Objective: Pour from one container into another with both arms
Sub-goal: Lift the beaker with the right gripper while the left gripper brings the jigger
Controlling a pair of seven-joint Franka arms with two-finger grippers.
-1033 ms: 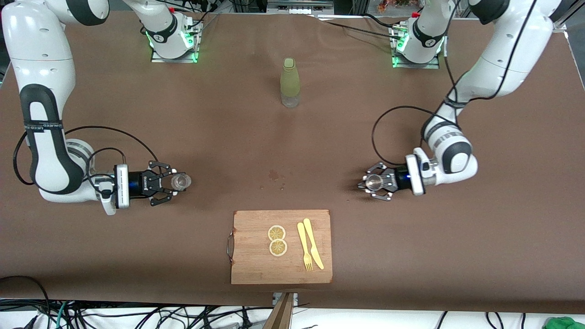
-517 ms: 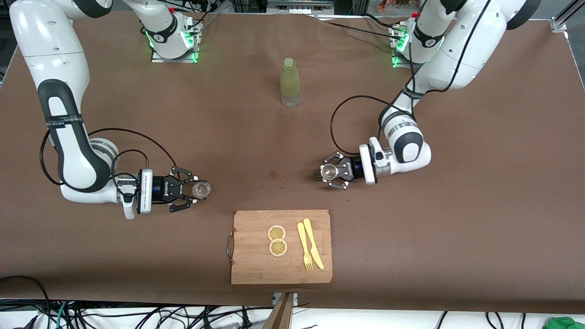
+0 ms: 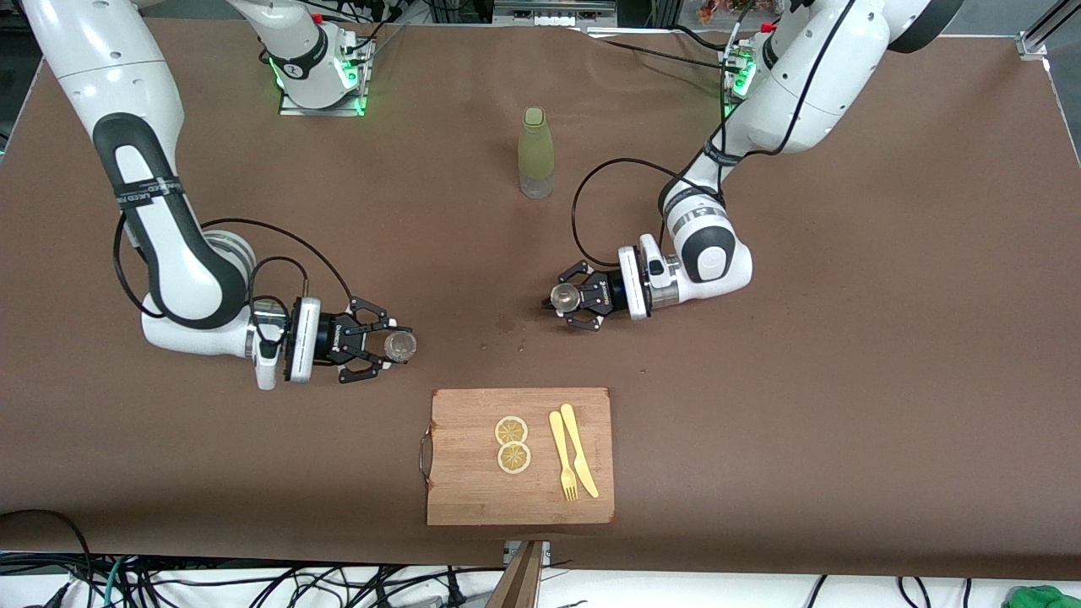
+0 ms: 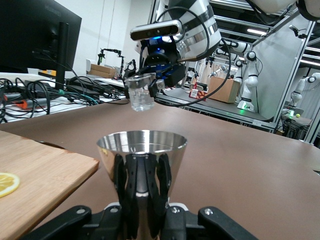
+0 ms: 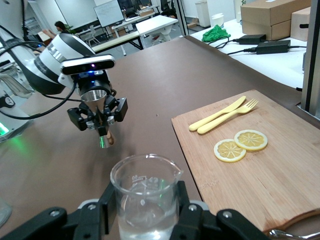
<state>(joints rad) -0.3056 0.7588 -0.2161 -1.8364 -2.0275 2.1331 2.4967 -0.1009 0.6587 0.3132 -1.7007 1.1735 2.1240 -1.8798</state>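
Note:
My right gripper [image 3: 390,347] is shut on the small clear glass cup [image 3: 400,346], held upright over the brown table a little off the cutting board's corner toward the right arm's end. In the right wrist view the cup [image 5: 145,200] holds some clear liquid between the black fingers [image 5: 186,202]. Over the table's middle, my left gripper [image 3: 567,297] is shut on the shiny steel jigger [image 3: 563,295]. The jigger [image 4: 142,155] stands upright with its mouth up, and the cup [image 4: 140,92] shows past it. A gap of table separates the two containers.
An olive-green bottle [image 3: 535,152] stands toward the arm bases at mid-table. A wooden cutting board [image 3: 473,490] lies nearer the camera, carrying two lemon slices [image 3: 513,444] and a yellow fork and knife [image 3: 573,460]. Small dark stains [image 3: 507,323] mark the cloth between the grippers.
Both arms have swung in toward the table's middle with their containers, the left arm farther than the right. The gap between cup and jigger has shrunk. Both grips are unchanged.

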